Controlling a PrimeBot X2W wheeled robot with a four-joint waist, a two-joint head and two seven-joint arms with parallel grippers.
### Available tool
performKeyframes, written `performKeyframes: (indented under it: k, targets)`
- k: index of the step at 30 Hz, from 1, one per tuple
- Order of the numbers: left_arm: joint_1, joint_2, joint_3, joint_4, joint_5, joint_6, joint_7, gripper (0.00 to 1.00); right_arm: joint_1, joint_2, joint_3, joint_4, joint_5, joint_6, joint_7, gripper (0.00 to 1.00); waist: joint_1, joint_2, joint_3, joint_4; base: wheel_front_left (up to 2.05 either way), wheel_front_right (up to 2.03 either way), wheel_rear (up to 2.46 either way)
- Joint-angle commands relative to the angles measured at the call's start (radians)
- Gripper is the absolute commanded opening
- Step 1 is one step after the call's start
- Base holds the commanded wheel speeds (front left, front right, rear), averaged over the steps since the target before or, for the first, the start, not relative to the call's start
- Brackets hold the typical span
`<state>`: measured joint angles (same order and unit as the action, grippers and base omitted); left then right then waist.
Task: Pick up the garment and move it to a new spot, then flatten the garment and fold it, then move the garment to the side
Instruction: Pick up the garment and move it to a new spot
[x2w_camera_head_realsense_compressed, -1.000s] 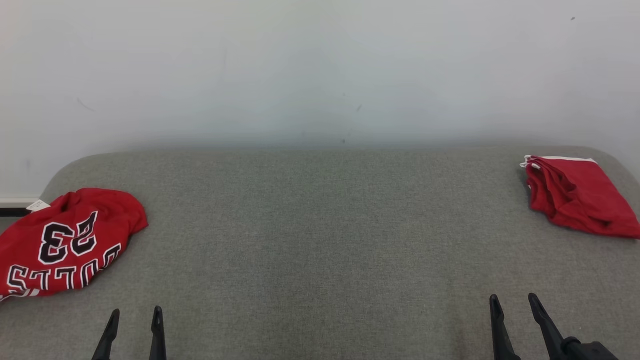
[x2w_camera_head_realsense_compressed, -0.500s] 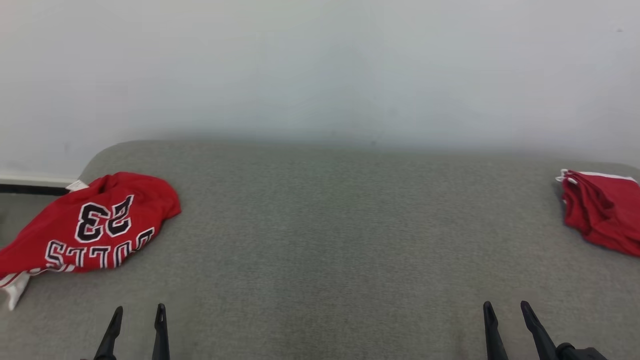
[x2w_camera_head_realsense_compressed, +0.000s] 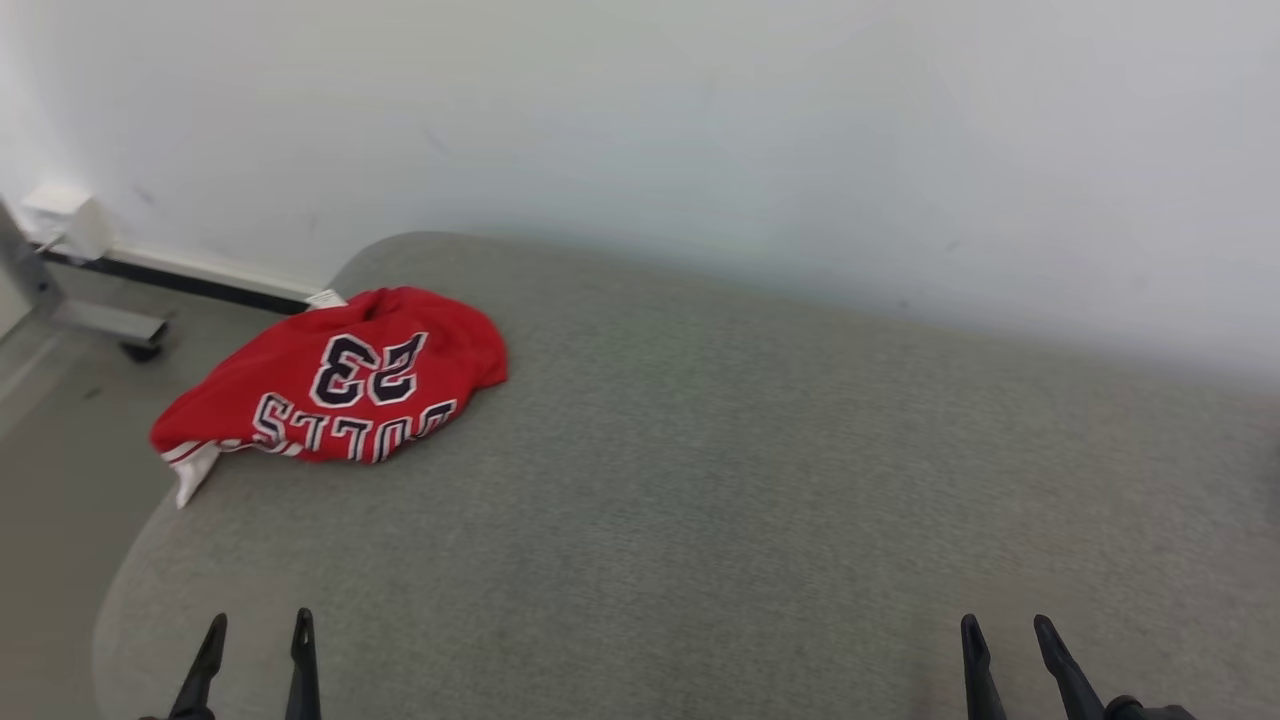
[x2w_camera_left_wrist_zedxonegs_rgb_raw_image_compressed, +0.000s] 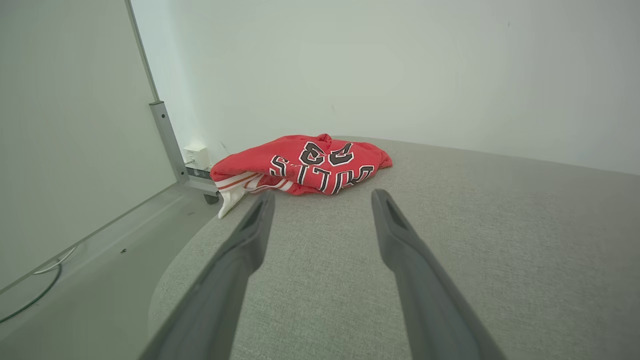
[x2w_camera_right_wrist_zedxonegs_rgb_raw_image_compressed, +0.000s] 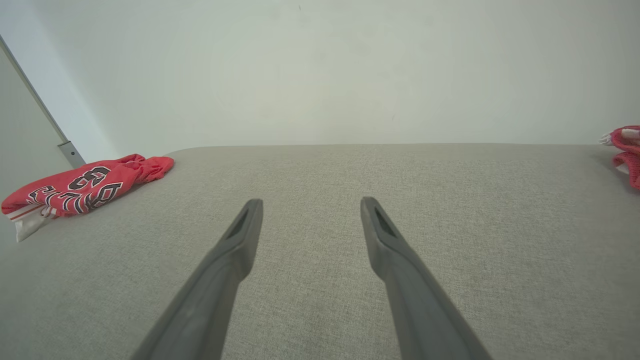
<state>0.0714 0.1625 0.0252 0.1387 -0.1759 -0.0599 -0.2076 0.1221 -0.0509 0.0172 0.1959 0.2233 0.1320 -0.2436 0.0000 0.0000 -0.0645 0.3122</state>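
A crumpled red jersey (x2w_camera_head_realsense_compressed: 335, 380) with "23" and white-edged black lettering lies near the left end of the grey padded surface (x2w_camera_head_realsense_compressed: 720, 480). The same jersey (x2w_camera_left_wrist_zedxonegs_rgb_raw_image_compressed: 305, 165) sits just beyond my left fingertips in the left wrist view, and the jersey (x2w_camera_right_wrist_zedxonegs_rgb_raw_image_compressed: 85, 187) is at far left in the right wrist view. My left gripper (x2w_camera_head_realsense_compressed: 255, 630) is open at the lower left, well short of the jersey, holding nothing. My right gripper (x2w_camera_head_realsense_compressed: 1003, 632) is open and empty at the lower right.
A second red folded garment (x2w_camera_right_wrist_zedxonegs_rgb_raw_image_compressed: 625, 150) lies at the surface's far right end. A white wall (x2w_camera_head_realsense_compressed: 700, 120) runs behind the surface. Left of it are bare floor (x2w_camera_head_realsense_compressed: 60, 470), a metal-framed panel (x2w_camera_left_wrist_zedxonegs_rgb_raw_image_compressed: 165, 135) on a caster (x2w_camera_head_realsense_compressed: 140, 350) and a wall socket (x2w_camera_left_wrist_zedxonegs_rgb_raw_image_compressed: 196, 154).
The head camera has swung left: the jersey now sits further right and higher in the picture, and the folded red garment has left that view. Both grippers stay open, low in frame.
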Motion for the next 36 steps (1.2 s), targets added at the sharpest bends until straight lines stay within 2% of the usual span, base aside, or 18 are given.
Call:
performKeyframes:
  k: [1, 7, 14, 26, 33, 36]
  targets:
    - [-0.002, 0.011, 0.003, -0.002, -0.005, 0.004, 0.003, 1.00, -0.005, 0.001, 0.002, 0.004, 0.005, -0.002, -0.005, 1.00, 0.0000, 0.0000, 0.007, 0.095, 0.00, 0.00, 0.00]
    - [-0.005, 0.024, 0.009, -0.007, -0.010, 0.011, 0.010, 1.00, -0.010, 0.001, 0.012, 0.012, 0.012, -0.002, -0.013, 1.00, 0.0000, 0.0000, 0.010, 0.176, 0.00, 0.00, 0.00]
    - [0.021, 0.020, 0.050, -0.031, -0.038, 0.042, -0.013, 1.00, -0.064, 0.000, 0.052, 0.028, -0.004, -0.002, -0.013, 1.00, 0.0000, 0.0000, 0.047, 0.205, 0.00, 0.00, 0.00]
    - [0.032, 0.019, 0.072, -0.046, -0.058, 0.061, -0.024, 1.00, -0.116, 0.000, 0.075, 0.067, -0.012, -0.002, -0.015, 1.00, 0.0000, 0.0000, 0.059, 0.210, 0.00, 0.00, 0.00]
    - [-0.093, 0.046, 0.051, -0.024, -0.070, 0.035, 0.015, 1.00, -0.074, 0.001, 0.022, 0.048, -0.025, -0.002, -0.018, 1.00, 0.0000, 0.0000, 0.053, 0.201, 0.00, 0.00, 0.00]
    - [-0.188, 0.067, 0.051, -0.006, -0.083, 0.023, 0.024, 1.00, -0.073, 0.001, 0.005, 0.023, -0.044, -0.002, -0.011, 1.00, 0.0000, 0.0000, 0.077, 0.171, 0.00, 0.00, 0.00]
